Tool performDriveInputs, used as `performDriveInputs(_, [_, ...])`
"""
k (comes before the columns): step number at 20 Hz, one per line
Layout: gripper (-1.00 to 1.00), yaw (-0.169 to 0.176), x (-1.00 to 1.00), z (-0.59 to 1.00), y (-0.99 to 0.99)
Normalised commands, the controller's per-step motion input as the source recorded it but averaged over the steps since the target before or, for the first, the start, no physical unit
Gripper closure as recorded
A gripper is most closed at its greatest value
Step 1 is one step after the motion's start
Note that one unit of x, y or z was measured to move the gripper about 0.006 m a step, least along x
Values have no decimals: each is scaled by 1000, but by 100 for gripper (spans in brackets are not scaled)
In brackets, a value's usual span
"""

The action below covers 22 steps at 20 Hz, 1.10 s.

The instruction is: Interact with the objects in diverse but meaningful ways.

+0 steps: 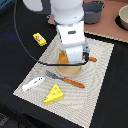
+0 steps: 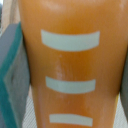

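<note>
One bread loaf (image 2: 70, 65) fills the wrist view, edge to edge.

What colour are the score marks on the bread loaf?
Pale whitish, on the orange-brown bread loaf; clearest in the wrist view.

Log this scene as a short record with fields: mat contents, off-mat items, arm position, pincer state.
mat: striped placemat
on mat: cheese wedge, white fish piece, fork, wooden plate
off mat: yellow packet on the dark table; grey pot behind
arm: low over the plate
bread loaf: fills the wrist view, right under the camera
pincer: hidden, open or shut unclear
</note>
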Motion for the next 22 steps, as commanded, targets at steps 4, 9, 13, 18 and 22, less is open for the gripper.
performDriveInputs(4, [100, 0, 302, -140, 0])
performDriveInputs(9, [-100, -9, 555, 13, 125])
performDriveInputs(13, [-100, -32, 414, 383, 336])
performDriveInputs(18, [-100, -56, 48, 803, 309])
performDriveInputs(22, [-100, -71, -321, 824, 313])
